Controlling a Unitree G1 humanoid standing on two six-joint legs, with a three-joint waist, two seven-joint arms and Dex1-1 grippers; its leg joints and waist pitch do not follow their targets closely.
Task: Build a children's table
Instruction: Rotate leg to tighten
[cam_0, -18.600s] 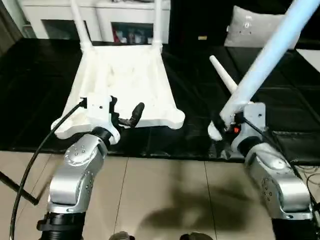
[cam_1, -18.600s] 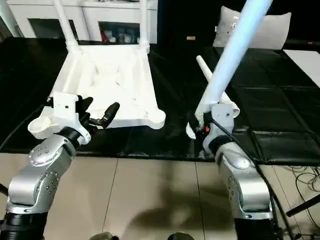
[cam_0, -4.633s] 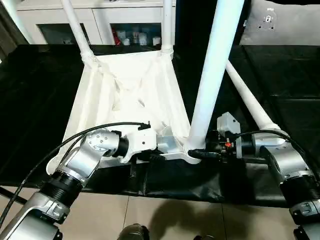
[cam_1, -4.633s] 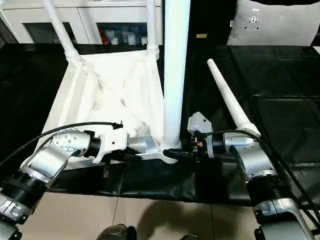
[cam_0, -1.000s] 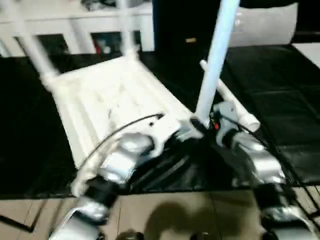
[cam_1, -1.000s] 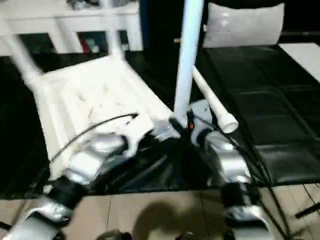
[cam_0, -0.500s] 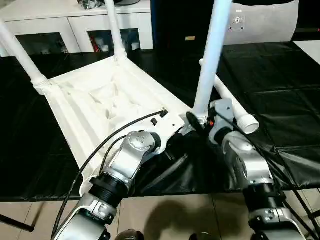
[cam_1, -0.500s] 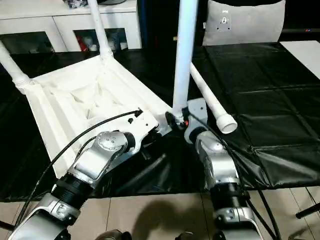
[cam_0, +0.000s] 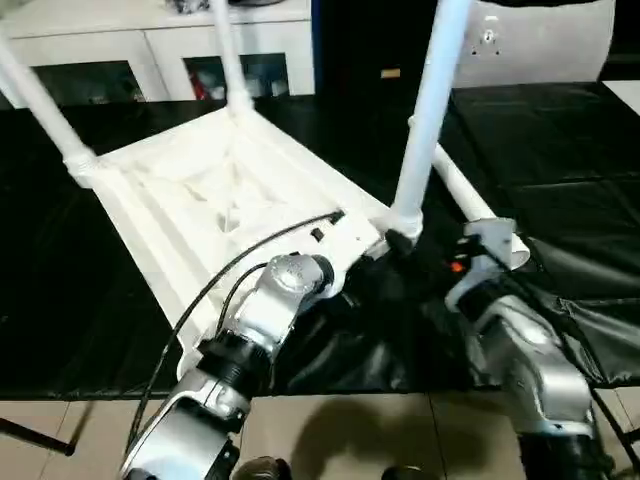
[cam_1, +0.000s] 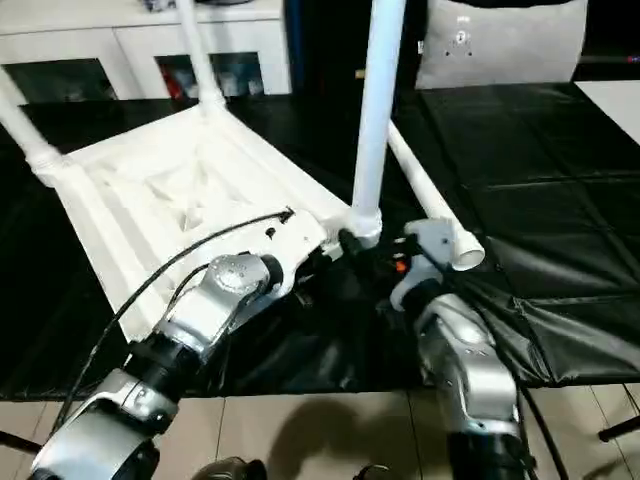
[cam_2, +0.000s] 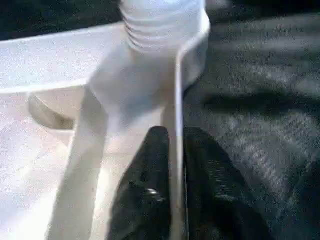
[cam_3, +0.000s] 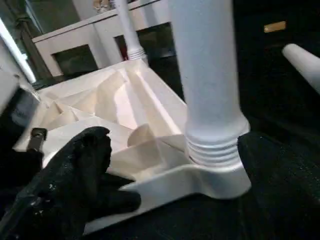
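Since half a second ago our right gripper (cam_3: 165, 165) has backed off the fitted leg (cam_0: 425, 115), jaws released; left gripper (cam_2: 172, 185) pinches the table (cam_0: 190, 200) rim.

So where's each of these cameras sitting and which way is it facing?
Head stereo pair: on the head, looking forward and down at the upturned table top; both silver forearms show.
Left wrist view: along the left gripper, fingers astride the top's rim.
Right wrist view: past the right gripper's finger, toward the cabinet.
Shared: the newly fitted leg, seated in the near corner socket.
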